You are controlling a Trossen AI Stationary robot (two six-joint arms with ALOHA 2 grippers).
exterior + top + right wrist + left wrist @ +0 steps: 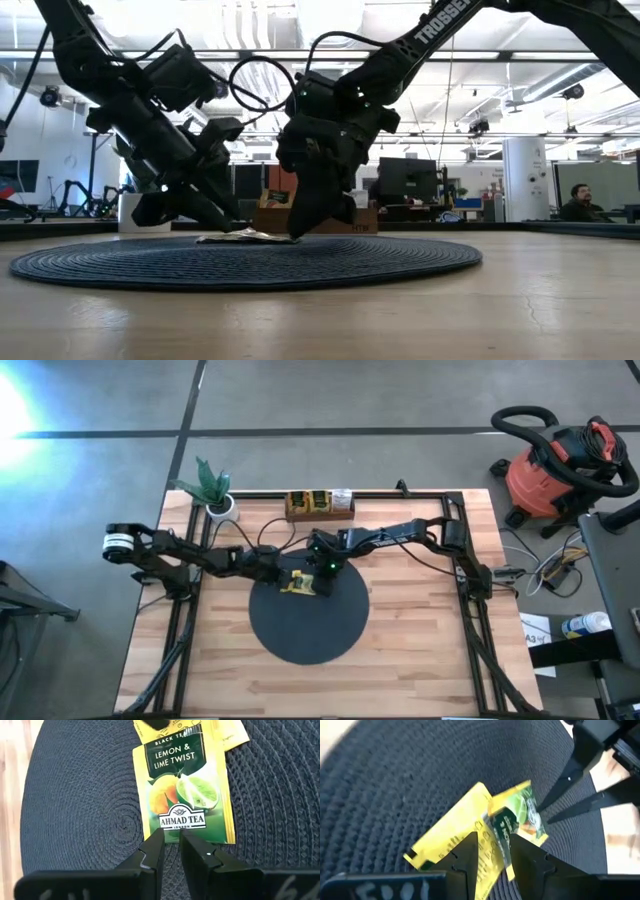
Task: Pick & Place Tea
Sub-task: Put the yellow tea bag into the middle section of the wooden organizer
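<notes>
Two tea packets lie overlapping on the black round mat (305, 632), toward its far side: a green-and-yellow one (182, 790) on top and a plain yellow one (452, 837) partly under it. My left gripper (492, 852) reaches in from the table's left. It is open, with the packets' ends between its fingers. My right gripper (171, 840) comes from the far right, slanting down. It is open by a narrow gap at the green packet's logo end. In the low view both packets (240, 236) lie flat between the two grippers. My left gripper has one dark fingertip (160, 724) lying over the green packet's header end (172, 742); the packets' ends run in between its fingers (470, 855). I cannot tell whether the other finger touches. The packets stay flat on the mat. My right gripper sets both fingertips (156, 839) on the green packet's logo-end edge (172, 836), slanting down from the far right. The edge is not pinched. The fingertips reach the mat there (297, 234), and the packet lies flat.
A brown wooden tray (318, 504) holding more packets stands at the table's far edge. A potted plant (213, 490) stands at the far left corner. A red shop vacuum (560, 465) sits off the table at right. The mat's near half (250, 265) is bare.
</notes>
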